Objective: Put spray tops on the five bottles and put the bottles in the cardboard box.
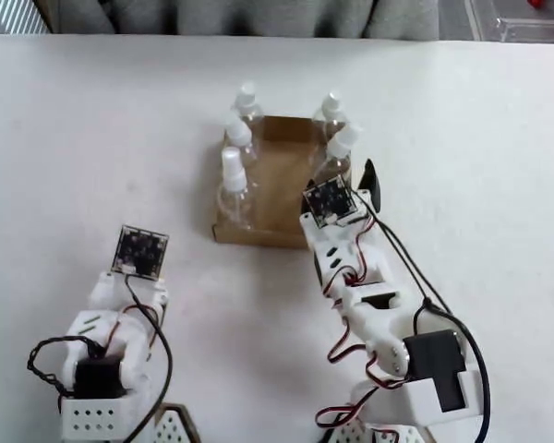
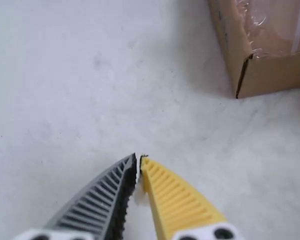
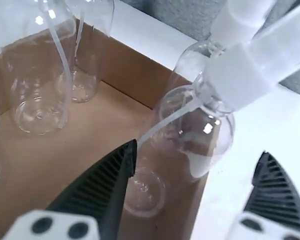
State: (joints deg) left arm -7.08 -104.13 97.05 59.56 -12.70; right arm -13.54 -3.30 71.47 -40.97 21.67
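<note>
From where I stand, the job looks all but finished. All five clear plastic bottles (image 1: 234, 192) wear their white spray tops (image 1: 232, 159) and sit inside the brown cardboard box (image 1: 282, 175). Three bottles stand along its 9 o'clock wall and two along its 3 o'clock wall.

The nearer bottle on the 3 o'clock side (image 3: 202, 125) is tilted in the right wrist view, with its base on the box floor and its shoulder close to the wall. The right pincer (image 3: 199, 150) is spread wide at that same wall, one black jaw on each side of the tilted bottle, and it holds nothing.

The left pincer (image 2: 139, 160) has its grey and yellow jaws pressed together on nothing. It hangs over the bare white tabletop (image 2: 65, 90) at about 7 o'clock from the box.

I'd judge nothing is left to cap or load. At most the tilted bottle wants straightening, and the right arm should back away without catching its top.
</note>
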